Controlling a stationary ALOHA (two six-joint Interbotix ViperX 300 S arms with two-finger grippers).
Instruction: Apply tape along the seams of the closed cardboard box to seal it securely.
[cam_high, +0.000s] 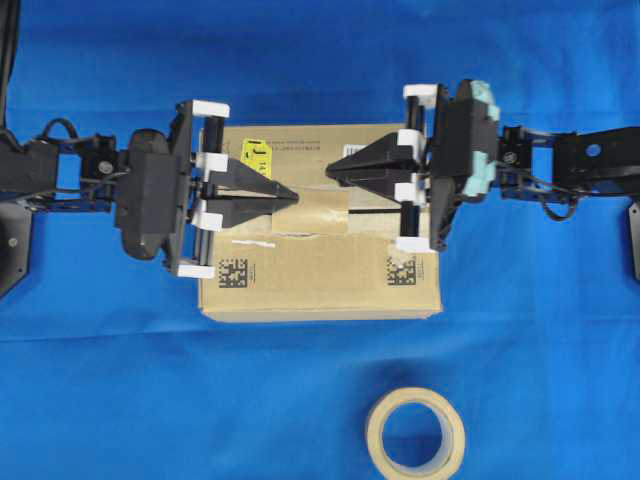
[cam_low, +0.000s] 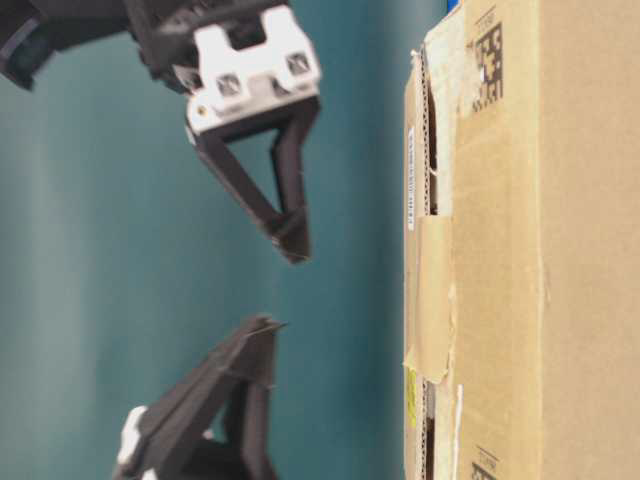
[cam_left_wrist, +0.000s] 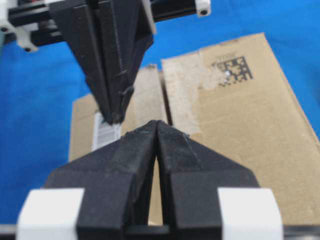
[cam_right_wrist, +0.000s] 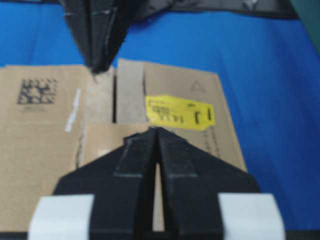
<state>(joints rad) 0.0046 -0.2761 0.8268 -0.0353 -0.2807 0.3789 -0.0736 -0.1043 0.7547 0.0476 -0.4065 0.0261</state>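
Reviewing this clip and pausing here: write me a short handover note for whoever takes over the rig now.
Left tool: shut, holding nothing, above the cardboard box, near its middle.
Right tool: shut, holding nothing, facing the left one over the box top.
Tape: a short tan piece lies across the middle of the seam.
Done: that middle piece is on.
Left: both seam ends are untaped. The tape roll sits on the cloth in front of the box.

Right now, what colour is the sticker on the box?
Yellow with black print. The sticker on the cardboard box shows best in the right wrist view.
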